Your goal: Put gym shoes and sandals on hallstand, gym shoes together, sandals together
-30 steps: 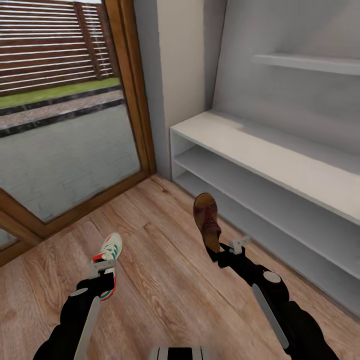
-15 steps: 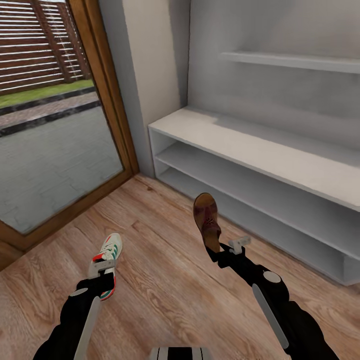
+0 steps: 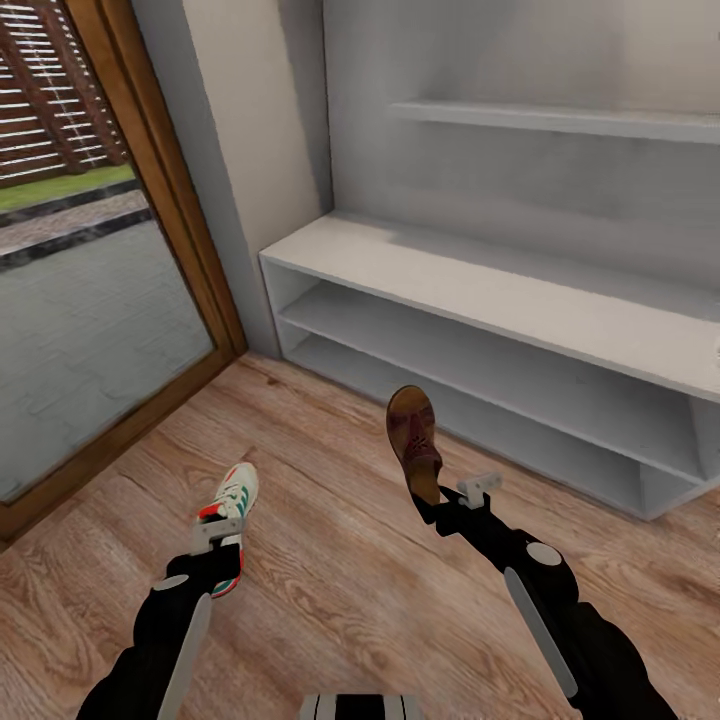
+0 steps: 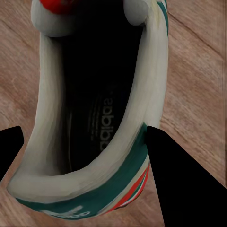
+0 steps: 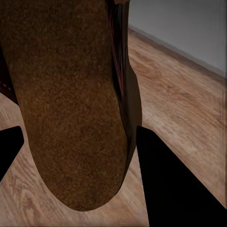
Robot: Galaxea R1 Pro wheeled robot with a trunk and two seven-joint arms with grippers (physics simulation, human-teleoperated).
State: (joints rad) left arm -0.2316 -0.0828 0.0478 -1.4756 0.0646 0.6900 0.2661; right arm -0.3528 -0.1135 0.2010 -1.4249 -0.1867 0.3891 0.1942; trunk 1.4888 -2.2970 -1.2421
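Left gripper (image 3: 222, 540) clasps gym shoe (image 3: 231, 514).

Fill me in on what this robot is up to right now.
The robot is carrying two pieces of footwear toward the hallstand. Its left gripper is shut on a gym shoe, fingers flanking the heel, and its right gripper is shut on a sandal, both held above the corridor floor. The visible parts of the hallstand's bench top and two shelves are bare; nothing has been placed there.
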